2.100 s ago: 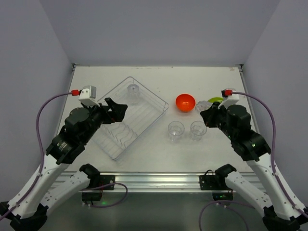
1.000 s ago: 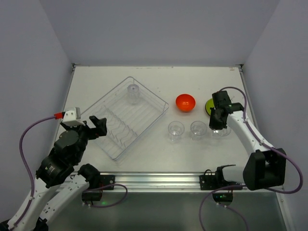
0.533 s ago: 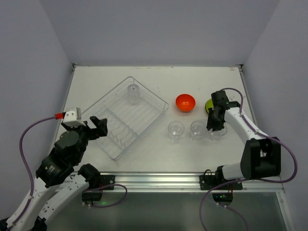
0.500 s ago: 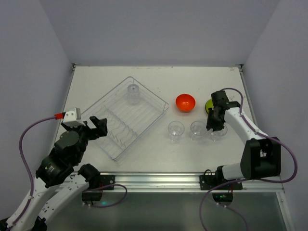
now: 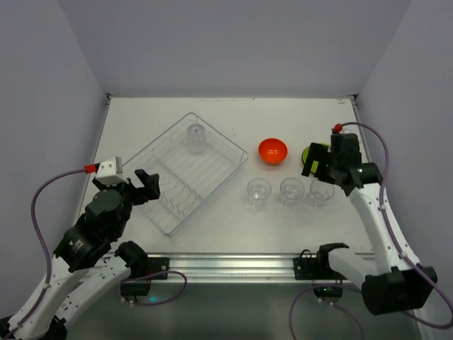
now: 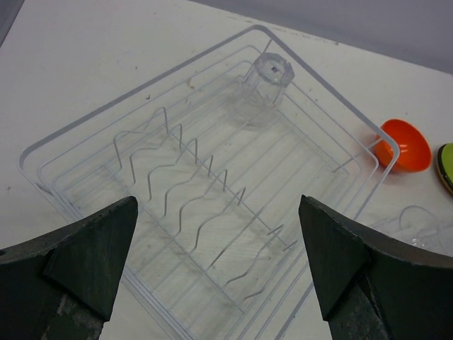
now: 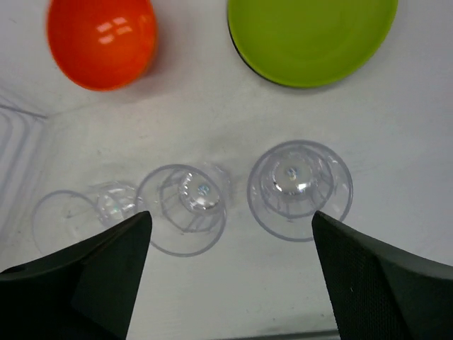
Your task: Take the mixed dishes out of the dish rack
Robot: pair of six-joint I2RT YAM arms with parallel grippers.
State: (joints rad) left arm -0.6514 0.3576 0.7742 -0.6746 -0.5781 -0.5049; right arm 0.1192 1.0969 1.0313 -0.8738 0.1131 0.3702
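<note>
White links (image 5: 379, 227), black joints (image 5: 106, 210), purple cables (image 5: 34, 205), red plugs (image 5: 90, 168)

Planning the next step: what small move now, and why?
Probably ease the open left tool toward the tumbler at the dish rack's far end. It looks like the only dish left inside; the bowl, plate and three other tumblers already sit on the table.

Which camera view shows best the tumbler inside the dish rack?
The left wrist view: the tumbler is large and unobstructed in the dish rack. The top external view shows it small; the right wrist view does not show it.
</note>
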